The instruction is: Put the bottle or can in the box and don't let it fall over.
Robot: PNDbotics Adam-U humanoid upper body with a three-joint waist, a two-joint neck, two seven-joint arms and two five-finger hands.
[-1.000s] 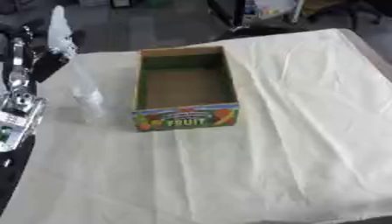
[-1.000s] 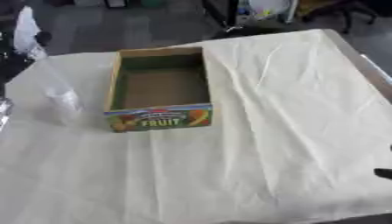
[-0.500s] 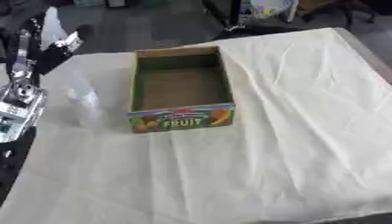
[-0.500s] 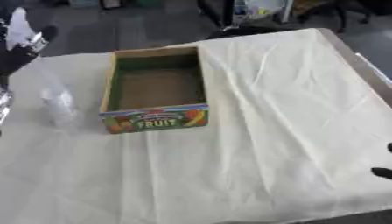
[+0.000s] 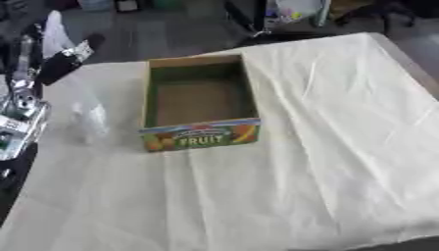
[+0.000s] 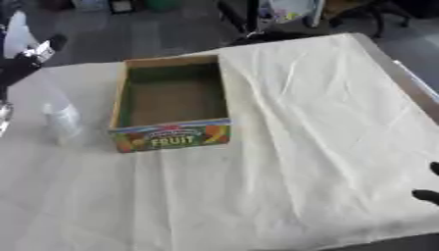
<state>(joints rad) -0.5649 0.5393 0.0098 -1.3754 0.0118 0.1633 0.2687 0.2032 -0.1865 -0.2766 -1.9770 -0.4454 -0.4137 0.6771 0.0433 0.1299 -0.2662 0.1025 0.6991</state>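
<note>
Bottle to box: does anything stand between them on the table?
Nothing visible does. The clear bottle stands upright on the cloth just left of the box, with only bare cloth between them. To get in, it must still be lifted over the box's left wall.

A table covered by a cream, creased cloth point(image 5: 326, 147) fills most of both views; along the table's right side a bare grey metal edge point(image 6: 410, 78) shows beyond the cloth; past the table's far edge lies a dark grey floor point(image 5: 163, 34), dim beside the brightly lit cloth; beyond the table's far right corner stand black chair-like legs point(image 5: 253, 17) and a blurred pale, colourful object point(image 6: 287, 10) that cannot be made out.
</note>
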